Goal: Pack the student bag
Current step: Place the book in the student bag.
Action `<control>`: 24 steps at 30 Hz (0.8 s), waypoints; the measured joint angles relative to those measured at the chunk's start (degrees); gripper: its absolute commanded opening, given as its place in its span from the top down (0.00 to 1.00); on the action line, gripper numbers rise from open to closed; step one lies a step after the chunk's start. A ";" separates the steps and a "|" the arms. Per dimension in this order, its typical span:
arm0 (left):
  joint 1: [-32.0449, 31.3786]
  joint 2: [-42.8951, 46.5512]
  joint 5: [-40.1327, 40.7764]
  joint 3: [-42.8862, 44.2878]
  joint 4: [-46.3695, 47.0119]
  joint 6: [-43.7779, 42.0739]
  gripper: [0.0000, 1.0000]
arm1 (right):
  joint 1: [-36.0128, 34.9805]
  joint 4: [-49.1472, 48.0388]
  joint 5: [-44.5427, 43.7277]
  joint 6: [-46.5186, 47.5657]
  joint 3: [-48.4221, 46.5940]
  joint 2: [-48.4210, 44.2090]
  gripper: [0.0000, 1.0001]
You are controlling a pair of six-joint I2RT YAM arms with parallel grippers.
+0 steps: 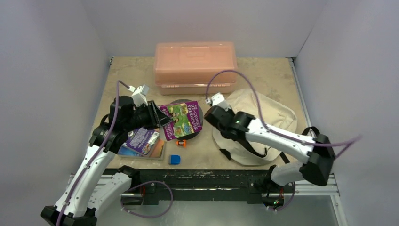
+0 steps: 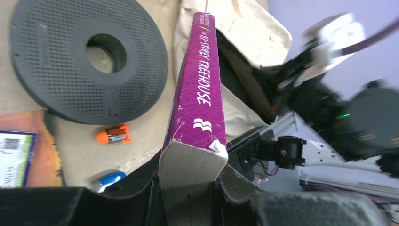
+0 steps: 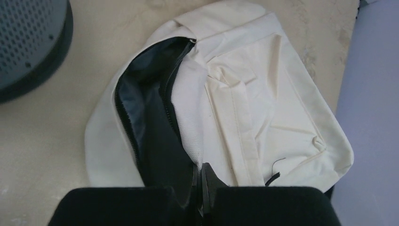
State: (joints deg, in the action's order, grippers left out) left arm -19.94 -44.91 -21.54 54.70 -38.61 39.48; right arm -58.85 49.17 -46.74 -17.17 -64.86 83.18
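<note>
The cream student bag [image 1: 263, 117] lies at the right of the table, its black-lined main opening [image 3: 146, 113] unzipped and held apart. My right gripper [image 3: 199, 175] is shut on the bag's cream fabric edge at that opening. My left gripper [image 2: 188, 176] is shut on a purple "Treehouse" book [image 2: 200, 89] and holds it off the table above the grey disc [image 1: 196, 123], its far end pointing toward the bag [image 2: 244, 28]. In the top view the book [image 1: 181, 118] is left of the bag.
A salmon-pink plastic box [image 1: 195, 66] stands at the back. More books [image 1: 141, 141] lie under the left arm. A small orange item [image 1: 181, 142] and a blue eraser [image 1: 174, 159] lie in front of the disc [image 2: 84, 56].
</note>
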 measured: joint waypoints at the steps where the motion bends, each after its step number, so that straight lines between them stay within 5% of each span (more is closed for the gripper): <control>1: 0.00 -0.11 -1.42 -1.11 1.42 0.83 1.00 | 1.42 -1.07 1.05 -0.02 0.00 -3.13 1.00; 8: -0.11 -0.76 -9.70 -9.64 15.10 11.21 1.00 | 16.37 -11.28 13.35 -0.85 0.02 -22.64 1.00; 14: -4.26 -5.27 -10.86 -17.38 28.06 23.89 1.00 | 16.81 -13.07 18.43 -1.73 0.33 -21.00 1.00; 24: -21.66 -15.58 0.57 -13.84 34.82 33.05 1.00 | 17.03 -14.40 21.33 -2.54 0.59 -19.71 1.00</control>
State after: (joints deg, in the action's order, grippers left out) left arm -41.60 -60.49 -20.97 40.86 -3.79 72.53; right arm -41.82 34.76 -25.41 -19.70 -64.27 63.46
